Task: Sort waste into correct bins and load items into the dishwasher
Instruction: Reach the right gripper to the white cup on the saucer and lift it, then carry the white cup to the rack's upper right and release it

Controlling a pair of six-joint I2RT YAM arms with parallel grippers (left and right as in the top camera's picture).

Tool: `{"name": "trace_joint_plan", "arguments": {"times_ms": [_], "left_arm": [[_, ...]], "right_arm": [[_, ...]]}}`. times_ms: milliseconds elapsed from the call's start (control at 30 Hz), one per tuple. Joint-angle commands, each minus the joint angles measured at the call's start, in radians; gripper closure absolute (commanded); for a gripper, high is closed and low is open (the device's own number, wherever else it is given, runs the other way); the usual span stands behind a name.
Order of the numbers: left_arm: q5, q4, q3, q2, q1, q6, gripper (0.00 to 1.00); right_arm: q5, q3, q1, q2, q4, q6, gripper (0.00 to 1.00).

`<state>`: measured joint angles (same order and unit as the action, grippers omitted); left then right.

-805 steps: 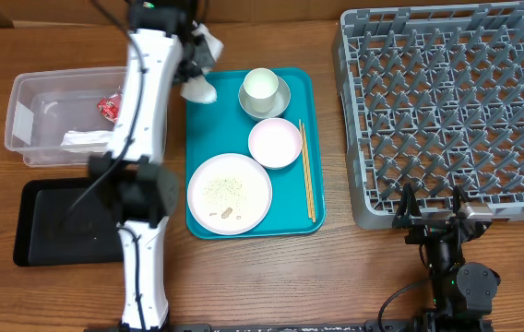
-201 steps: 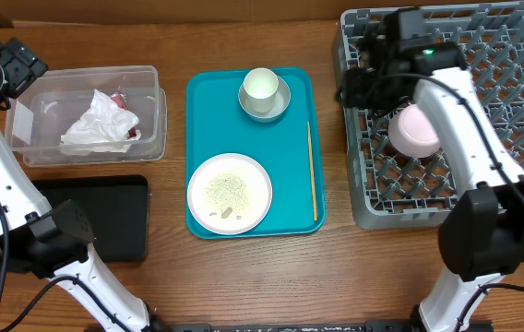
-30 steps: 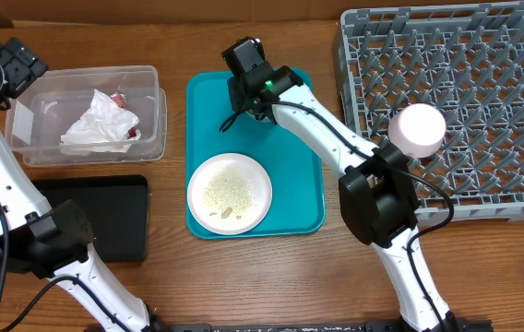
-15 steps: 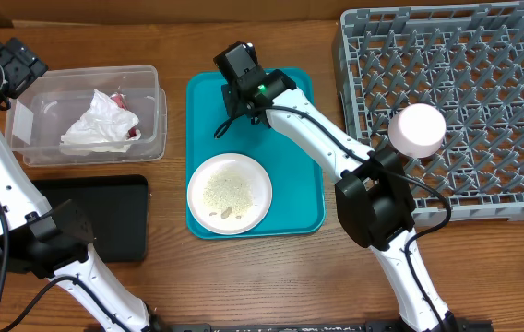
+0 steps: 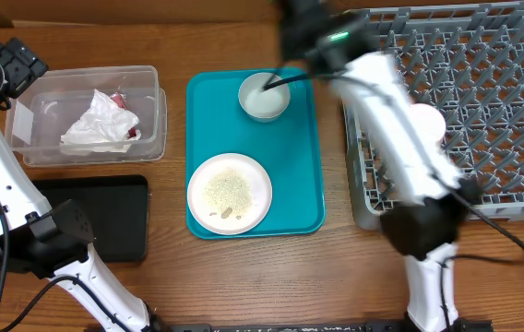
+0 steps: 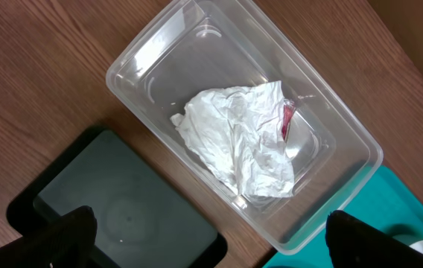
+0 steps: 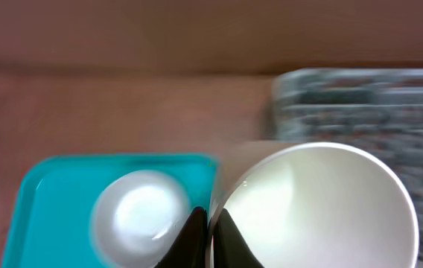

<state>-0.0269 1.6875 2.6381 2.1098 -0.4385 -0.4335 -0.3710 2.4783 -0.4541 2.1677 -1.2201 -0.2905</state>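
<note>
Cup (image 7: 319,205): small, white, round, with glossy cream interior.

The overhead camera looks straight down on the whole table (image 5: 244,277). The left wrist camera hangs high over the clear tub (image 6: 167,74) and black tray (image 6: 122,216), both seen overhead too. The right wrist camera, close and blurred, faces teal tray (image 7: 48,193) and grey rack (image 7: 360,97)

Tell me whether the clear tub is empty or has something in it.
Not empty: a crumpled white napkin lies inside the clear tub.
</note>
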Motion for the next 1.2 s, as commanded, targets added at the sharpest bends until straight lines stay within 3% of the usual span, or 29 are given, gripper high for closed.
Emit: {"name": "trace_joint_plan", "arguments": {"times_ms": [0, 200, 367, 567, 833, 1167], "left_arm": [[-0.006, 0.002, 0.0, 0.005, 0.005, 0.019, 0.0], [-0.006, 0.002, 0.0, 0.005, 0.005, 0.019, 0.0], [-0.006, 0.002, 0.0, 0.005, 0.005, 0.019, 0.0], [-0.006, 0.002, 0.0, 0.005, 0.005, 0.019, 0.0], [-0.006, 0.002, 0.0, 0.005, 0.005, 0.019, 0.0], [-0.006, 0.002, 0.0, 0.005, 0.005, 0.019, 0.0]], "right_arm": [[0.007, 0.022, 0.135, -0.063, -0.056, -0.021, 0.96], [0.391, -0.001, 0.445, -0.064, -0.159, -0.008, 0.96], [0.945, -0.048, 0.703, -0.051, -0.134, 0.127, 0.96], [1.356, -0.139, 0.876, -0.006, -0.067, 0.191, 0.96], [1.651, -0.367, 0.954, 0.069, 0.175, 0.144, 0.96], [1.651, -0.456, 1.03, 0.156, 0.334, -0.029, 0.96]]}}
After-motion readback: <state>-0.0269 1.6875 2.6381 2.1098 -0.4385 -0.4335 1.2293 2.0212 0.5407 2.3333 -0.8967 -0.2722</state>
